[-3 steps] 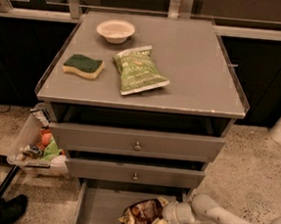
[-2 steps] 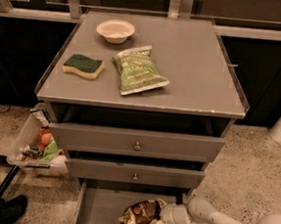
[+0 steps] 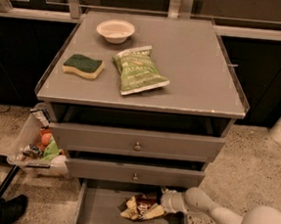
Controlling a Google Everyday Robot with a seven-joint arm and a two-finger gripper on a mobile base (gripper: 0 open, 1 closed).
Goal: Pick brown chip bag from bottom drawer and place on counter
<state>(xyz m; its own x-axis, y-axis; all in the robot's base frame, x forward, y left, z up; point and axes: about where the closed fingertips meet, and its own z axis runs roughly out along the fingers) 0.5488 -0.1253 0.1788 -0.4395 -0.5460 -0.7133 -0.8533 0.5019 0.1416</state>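
The bottom drawer (image 3: 97,211) is pulled open at the foot of the grey cabinet. The brown chip bag (image 3: 141,207) lies crumpled inside it, right of the middle, cream ends showing. My gripper (image 3: 163,203) reaches into the drawer from the right on its white arm and sits against the bag's right end. The counter (image 3: 193,69) is the flat grey cabinet top with a thin clear rim.
On the counter lie a green chip bag (image 3: 138,69), a green-and-yellow sponge (image 3: 83,66) and a white bowl (image 3: 115,31). Two knobbed drawers (image 3: 137,143) stick out slightly above the bottom one. A clear bin of items (image 3: 36,146) hangs at the cabinet's left. A shoe (image 3: 9,210) is lower left.
The gripper and the arm have moved down and toward the back of the drawer; the brown bag has shifted back slightly.
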